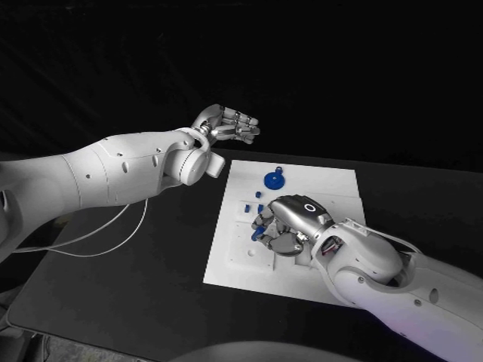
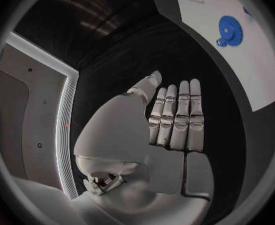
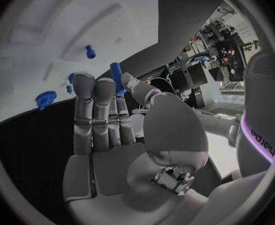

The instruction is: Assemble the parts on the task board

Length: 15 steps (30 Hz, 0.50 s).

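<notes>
The black surface (image 1: pixel 122 279) carries the white task board (image 1: pixel 318 188), with darkness beyond its far edge. A blue gear (image 1: pixel 274 180) lies on the board's far part, and small blue pegs (image 1: pixel 246 204) sit near its left edge. The right hand (image 1: pixel 288 225) is well above the board's middle, its fingers (image 3: pixel 94 110) pinching a blue cylindrical part (image 3: pixel 117 77) against the thumb. The left hand (image 1: pixel 226 126) is raised beyond the board's far left corner, fingers (image 2: pixel 178 117) straight and together, holding nothing
</notes>
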Motion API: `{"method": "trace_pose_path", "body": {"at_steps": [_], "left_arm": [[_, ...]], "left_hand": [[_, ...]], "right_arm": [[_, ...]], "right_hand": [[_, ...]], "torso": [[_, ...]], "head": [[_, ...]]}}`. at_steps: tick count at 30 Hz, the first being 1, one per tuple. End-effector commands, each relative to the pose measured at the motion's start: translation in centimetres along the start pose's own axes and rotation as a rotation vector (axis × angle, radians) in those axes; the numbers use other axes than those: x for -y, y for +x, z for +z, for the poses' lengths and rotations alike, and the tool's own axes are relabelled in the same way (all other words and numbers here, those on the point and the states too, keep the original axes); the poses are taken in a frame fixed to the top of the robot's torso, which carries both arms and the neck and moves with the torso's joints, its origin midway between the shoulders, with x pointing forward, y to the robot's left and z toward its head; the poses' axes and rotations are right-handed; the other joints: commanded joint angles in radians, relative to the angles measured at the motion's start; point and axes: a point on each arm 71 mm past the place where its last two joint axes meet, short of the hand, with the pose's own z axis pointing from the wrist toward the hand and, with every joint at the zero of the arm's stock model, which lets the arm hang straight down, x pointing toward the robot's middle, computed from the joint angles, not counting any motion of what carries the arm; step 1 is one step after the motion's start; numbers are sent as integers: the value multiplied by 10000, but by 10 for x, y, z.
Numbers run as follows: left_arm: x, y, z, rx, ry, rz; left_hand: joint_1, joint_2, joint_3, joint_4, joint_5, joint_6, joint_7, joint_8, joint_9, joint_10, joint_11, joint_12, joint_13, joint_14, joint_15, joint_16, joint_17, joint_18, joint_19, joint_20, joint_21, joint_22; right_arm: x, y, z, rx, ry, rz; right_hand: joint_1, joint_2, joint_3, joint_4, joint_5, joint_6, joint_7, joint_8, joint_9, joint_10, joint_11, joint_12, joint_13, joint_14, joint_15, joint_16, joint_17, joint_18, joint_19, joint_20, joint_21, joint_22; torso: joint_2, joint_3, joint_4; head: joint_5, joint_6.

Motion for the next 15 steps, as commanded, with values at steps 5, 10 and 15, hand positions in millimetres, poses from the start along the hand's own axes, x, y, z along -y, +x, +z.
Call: {"method": "trace_pose_path", "body": {"at_steps": [5, 10, 15], "left_arm": [[1, 3, 0, -169, 51, -129], [1, 3, 0, -184, 45, -134], [1, 4, 0, -197, 44, -139]], "left_hand": [[63, 24, -21, 59, -22, -57, -15, -40, 1, -48, -25, 30, -10, -56, -5, -49, -9, 65, 48, -2, 8, -10], [61, 41, -22, 64, -32, -54, -13, -38, 2, -49, -24, 30, -10, -59, -4, -48, -10, 62, 44, -1, 10, -14], [61, 41, -22, 64, -32, -54, -13, -38, 2, -49, -24, 30, -10, -59, -4, -48, -10, 62, 44, -1, 10, -14]], "right_arm": [[-7, 12, 0, -345, -454, -325], [-5, 19, 0, -505, -368, -438], [-3, 23, 1, -603, -262, -510]], "right_hand": [[167, 143, -81, -16, 34, 125, -14, 34, -23, 180, -148, -5, 9, 19, -58, -56, 21, 233, 400, -40, -5, 21], [164, 154, -94, -42, 38, 131, -15, 36, -46, 180, -148, -5, 9, 13, -55, -58, 27, 234, 396, -37, -21, 29], [164, 154, -94, -42, 38, 131, -15, 36, -46, 180, -148, -5, 9, 13, -55, -58, 27, 234, 396, -37, -21, 29]], "torso": [[-3, -2, -4], [-4, -6, -1], [-4, 3, -11]], "head": [[109, -87], [90, -136], [130, -163]]}}
